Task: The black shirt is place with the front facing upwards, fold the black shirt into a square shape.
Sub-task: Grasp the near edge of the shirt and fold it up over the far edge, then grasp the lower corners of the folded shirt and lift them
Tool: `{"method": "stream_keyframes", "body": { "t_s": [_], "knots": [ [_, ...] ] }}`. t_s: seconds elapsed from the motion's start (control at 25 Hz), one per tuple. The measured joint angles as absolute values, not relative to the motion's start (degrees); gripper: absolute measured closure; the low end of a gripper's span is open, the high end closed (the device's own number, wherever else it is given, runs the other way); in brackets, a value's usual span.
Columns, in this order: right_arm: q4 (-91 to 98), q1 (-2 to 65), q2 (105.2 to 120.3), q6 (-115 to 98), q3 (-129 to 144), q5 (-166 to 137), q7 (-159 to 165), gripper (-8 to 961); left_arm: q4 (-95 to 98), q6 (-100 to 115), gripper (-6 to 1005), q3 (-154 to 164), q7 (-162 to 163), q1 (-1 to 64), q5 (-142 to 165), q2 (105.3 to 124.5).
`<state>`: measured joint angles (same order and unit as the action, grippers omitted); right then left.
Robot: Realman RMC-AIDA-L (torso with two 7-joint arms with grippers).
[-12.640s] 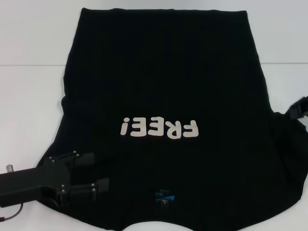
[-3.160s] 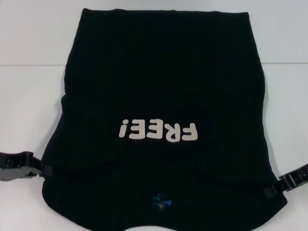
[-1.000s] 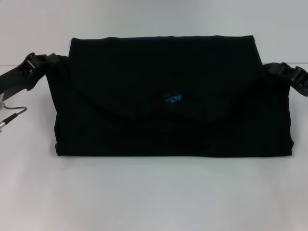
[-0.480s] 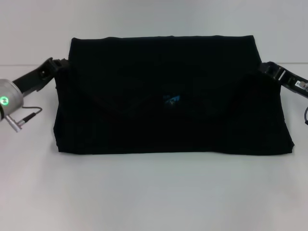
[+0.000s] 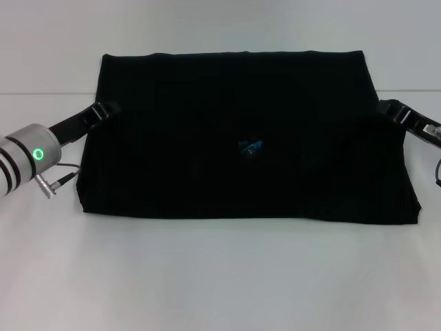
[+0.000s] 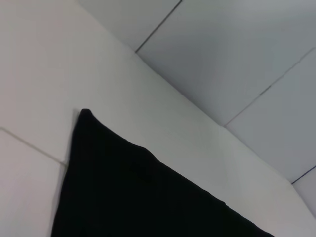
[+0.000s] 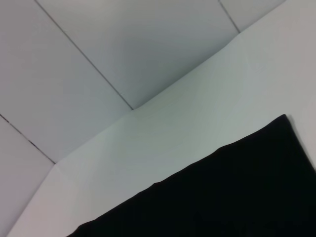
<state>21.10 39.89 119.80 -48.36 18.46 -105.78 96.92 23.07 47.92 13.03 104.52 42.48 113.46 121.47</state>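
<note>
Head view: the black cloth shirt [image 5: 248, 138] lies folded into a wide rectangle on the white surface [image 5: 220, 276], its small blue neck label [image 5: 251, 146] near the middle. The left gripper [image 5: 103, 110] sits at the shirt's left edge and the right gripper [image 5: 391, 109] at its right edge; whether either one's fingers are spread or pinching cloth, I cannot tell.

Left wrist view: a shirt corner [image 6: 86, 116] on the surface.

Right wrist view: another shirt corner [image 7: 284, 121], lying flat.

Against the large black cloth shirt [image 5: 248, 138]: left gripper [image 5: 107, 110] and right gripper [image 5: 387, 108], whether the fingers of either are spread or pinching cloth I cannot tell.
</note>
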Motion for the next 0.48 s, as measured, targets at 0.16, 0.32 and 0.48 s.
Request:
{"method": "stream_keyframes", "body": {
  "t_s": [0.16,0.32,0.48],
  "knots": [
    [20.7,39.6,119.79,-48.4,18.3,-105.6,95.4,812,23.1,47.9,918,12.8,104.1,42.4,113.3,121.52],
    [20.7,38.8,119.65,-48.9,18.0,-105.4,95.6,745,23.0,48.3,770,12.8,104.6,41.3,112.2,121.39],
    [20.9,37.2,119.52,-50.7,17.9,-104.0,95.9,547,23.4,50.9,645,12.6,106.6,39.3,112.1,120.8]
  ]
}}
